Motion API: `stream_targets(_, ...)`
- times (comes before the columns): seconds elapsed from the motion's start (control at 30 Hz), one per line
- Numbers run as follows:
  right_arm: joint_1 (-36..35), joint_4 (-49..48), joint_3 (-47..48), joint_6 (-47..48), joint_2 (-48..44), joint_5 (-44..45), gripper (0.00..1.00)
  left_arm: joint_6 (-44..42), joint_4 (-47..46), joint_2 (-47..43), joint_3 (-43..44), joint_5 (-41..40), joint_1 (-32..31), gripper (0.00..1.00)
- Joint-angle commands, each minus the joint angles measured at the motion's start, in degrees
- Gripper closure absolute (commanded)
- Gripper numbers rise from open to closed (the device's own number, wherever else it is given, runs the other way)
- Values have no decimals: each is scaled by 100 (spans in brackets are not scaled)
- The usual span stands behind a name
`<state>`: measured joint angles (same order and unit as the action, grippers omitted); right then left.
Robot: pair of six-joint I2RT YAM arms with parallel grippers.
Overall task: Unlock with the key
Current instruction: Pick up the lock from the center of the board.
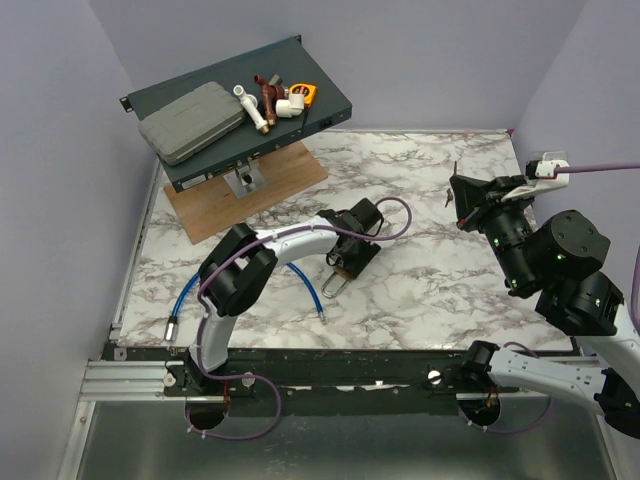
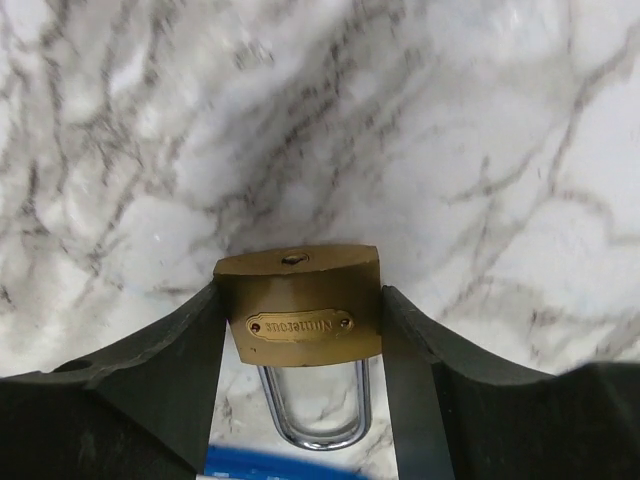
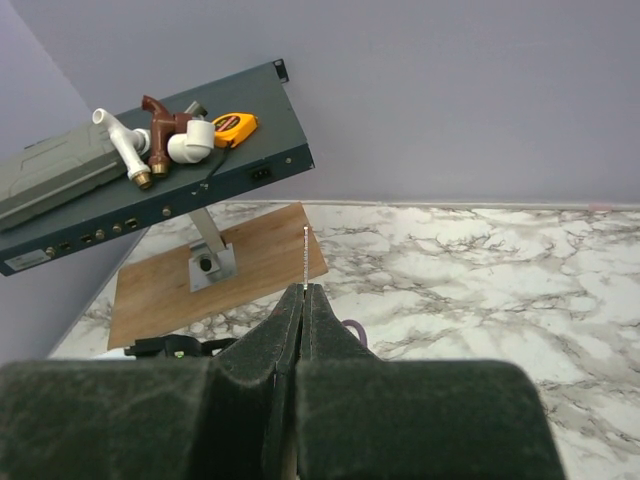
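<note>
Right tool (image 3: 303,300) is pressed together, pinching the key (image 3: 305,255) edge-on, raised above the desk (image 3: 480,260); thin, light and probably slippery, it is best held by its bow. Left tool (image 2: 300,295) clamps the brass padlock (image 2: 300,320) by its flanks; a tilted tray (image 1: 330,100) holds a grey case (image 1: 190,122), pipe fittings (image 1: 265,100) and a tape measure (image 1: 303,93).

only writing I can find is on the little oval nameplate (image 2: 300,325) riveted to the front of the brass padlock (image 2: 300,290), raised letters sitting upside down in the left wrist view and honestly too soft for me to spell out for sure
</note>
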<state>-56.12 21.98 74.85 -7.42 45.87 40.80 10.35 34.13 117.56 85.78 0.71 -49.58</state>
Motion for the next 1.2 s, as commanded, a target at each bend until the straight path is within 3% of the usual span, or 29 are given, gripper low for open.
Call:
stream_targets(0.0, 9, -92, 119, 114, 18, -30, 99, -833, 489, -784, -362, 905, 93, 100)
stream_targets(0.43, 9, -259, 12, 131, 85, -217, 99, -3151, 1416, -3025, -224, 1839, 106, 100)
stream_targets(0.7, 13, 202, 61, -65, 87, -1512, 99, -4852, 1829, -4585, -552, 2109, 161, 100)
stream_targets(0.9, 12, 365, -161, -254, 197, -2629, 99, -6109, 853, -5969, -1329, 2613, 40, 100)
stream_targets(1.07, 10, 457, -200, -158, 271, -3303, 99, -7396, -598, -7307, -2861, 3179, -146, 100)
stream_targets(1.17, 13, 472, -130, -31, 330, -3640, 99, -8151, -974, -7672, -3327, 3175, -403, 100)
